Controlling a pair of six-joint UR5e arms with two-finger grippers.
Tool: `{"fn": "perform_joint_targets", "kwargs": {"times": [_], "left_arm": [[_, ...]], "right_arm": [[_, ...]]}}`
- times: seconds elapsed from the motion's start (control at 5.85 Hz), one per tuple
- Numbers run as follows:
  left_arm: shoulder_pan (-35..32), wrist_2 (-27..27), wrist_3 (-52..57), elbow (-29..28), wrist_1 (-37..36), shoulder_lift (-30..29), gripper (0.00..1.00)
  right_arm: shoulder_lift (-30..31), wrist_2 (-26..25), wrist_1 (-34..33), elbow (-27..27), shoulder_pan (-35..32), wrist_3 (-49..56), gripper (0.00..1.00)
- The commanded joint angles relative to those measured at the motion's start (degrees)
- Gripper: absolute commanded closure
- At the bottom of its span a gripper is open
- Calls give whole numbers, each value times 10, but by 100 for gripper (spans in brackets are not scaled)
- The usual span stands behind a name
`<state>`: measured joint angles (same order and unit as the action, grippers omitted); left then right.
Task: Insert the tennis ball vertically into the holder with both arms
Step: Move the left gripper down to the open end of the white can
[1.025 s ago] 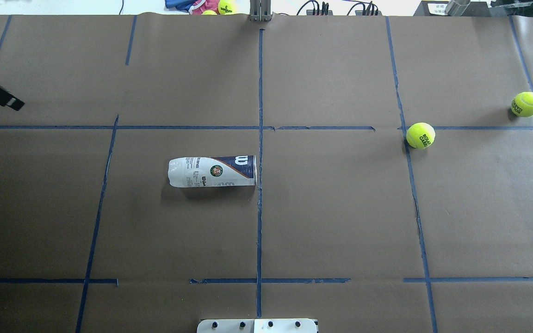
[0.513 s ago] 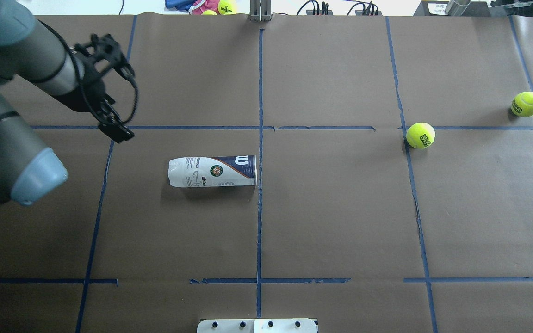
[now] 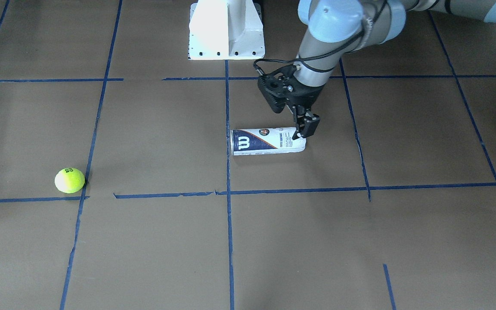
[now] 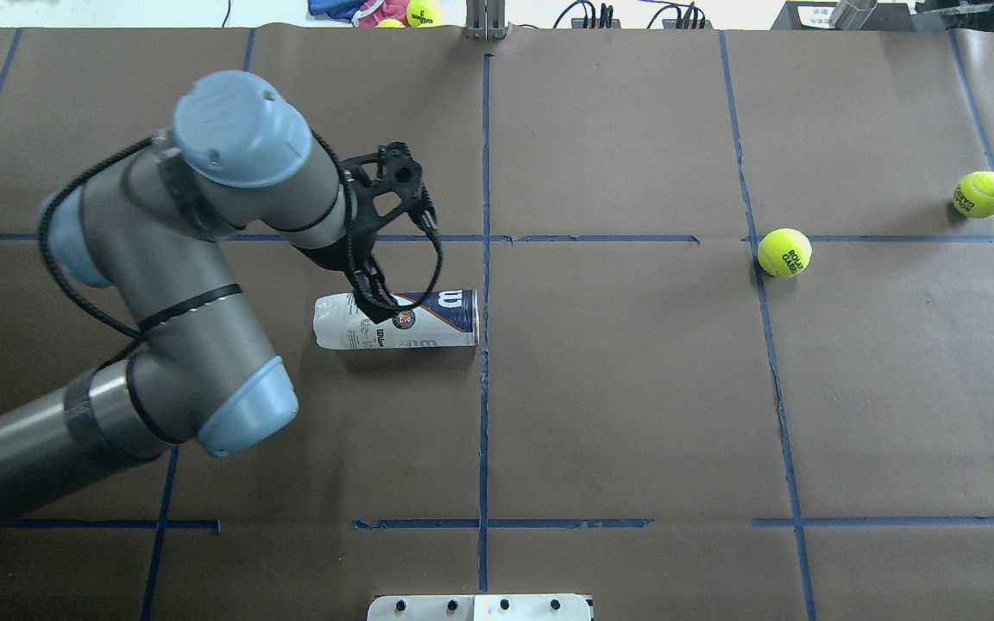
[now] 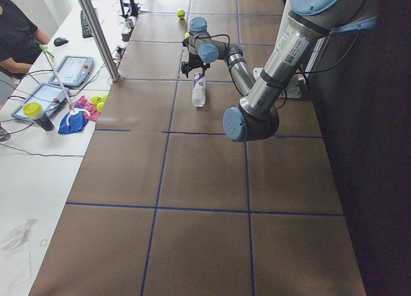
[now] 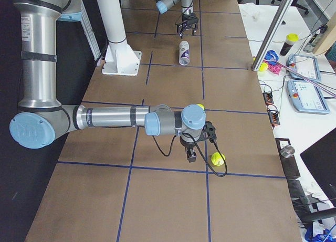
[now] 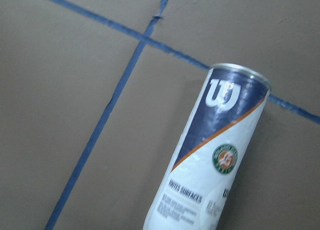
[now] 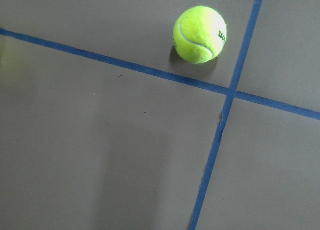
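Observation:
The holder point(image 4: 415, 320) lies on its side left of the table's middle line, with its metallic rim toward that line. It also shows in the front view point(image 3: 261, 142) and fills the left wrist view point(image 7: 215, 155). My left gripper point(image 4: 374, 304) is moving well above the can, jaws fully open, holding nothing. One tennis ball point(image 4: 784, 252) and a second ball point(image 4: 983, 194) rest far right. My right gripper point(image 6: 192, 155) shows only in the right side view, beside a ball point(image 6: 217, 158); I cannot tell its state. The right wrist view shows a ball point(image 8: 200, 34).
The white pedestal point(image 3: 226, 30) stands at the robot's edge of the table. More balls and a cloth point(image 4: 402, 12) lie beyond the far edge by a metal post point(image 4: 486, 21). There is a side desk with tablets.
My left arm has swung in from the left edge to over the can. The can and both balls have not moved.

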<state>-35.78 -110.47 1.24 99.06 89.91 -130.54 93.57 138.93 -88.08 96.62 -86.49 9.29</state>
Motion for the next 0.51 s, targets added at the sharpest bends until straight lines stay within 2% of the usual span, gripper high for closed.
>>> {"fn": "perform_joint_targets", "kwargs": {"times": [0.0,0.17,0.34], "left_arm": [[38,49,16,-78,-11,-72,0],[52,95,38,-80,-11,-79,3],[82,177,54,-82,-12,-79,0]], "right_arm": [[2,1,0,-7,0,0,0],[2,1,0,-8,1,-2,0],[2,1,0,-13,1,-2,0]]}}
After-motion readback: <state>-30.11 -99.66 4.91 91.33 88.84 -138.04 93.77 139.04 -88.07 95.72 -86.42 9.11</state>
